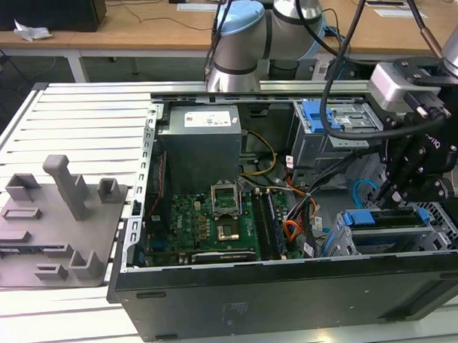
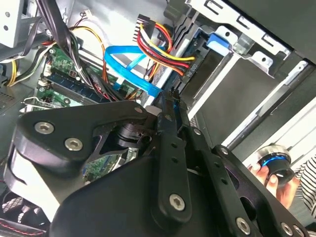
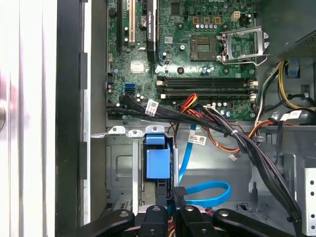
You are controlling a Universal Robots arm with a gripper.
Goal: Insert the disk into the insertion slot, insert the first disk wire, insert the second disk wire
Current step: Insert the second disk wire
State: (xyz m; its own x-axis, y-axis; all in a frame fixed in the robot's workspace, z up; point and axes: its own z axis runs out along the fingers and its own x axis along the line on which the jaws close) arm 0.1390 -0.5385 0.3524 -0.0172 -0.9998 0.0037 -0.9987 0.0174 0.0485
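The disk (image 1: 383,219), in its bright blue carrier (image 3: 158,163), sits inside the insertion slot (image 1: 444,226), the silver perforated cage at the exterior view's lower right. My gripper (image 1: 396,199) hangs just over the disk's rear end. In both wrist views the fingers are nearly together on the plug end of the second disk wire (image 3: 210,192), the light-blue looped cable (image 2: 126,57). The first disk wire (image 2: 164,47), a bundle of orange, red and black strands, runs toward the disk's rear edge. Its end is hidden behind the cage.
A grey cage with a blue latch (image 1: 329,117) stands behind the slot. The motherboard (image 1: 208,221) and black cable bundles (image 3: 232,136) lie beside it. A person's hand (image 2: 279,180) holds a round object outside the case. A grey fixture plate (image 1: 54,223) lies at the exterior view's left.
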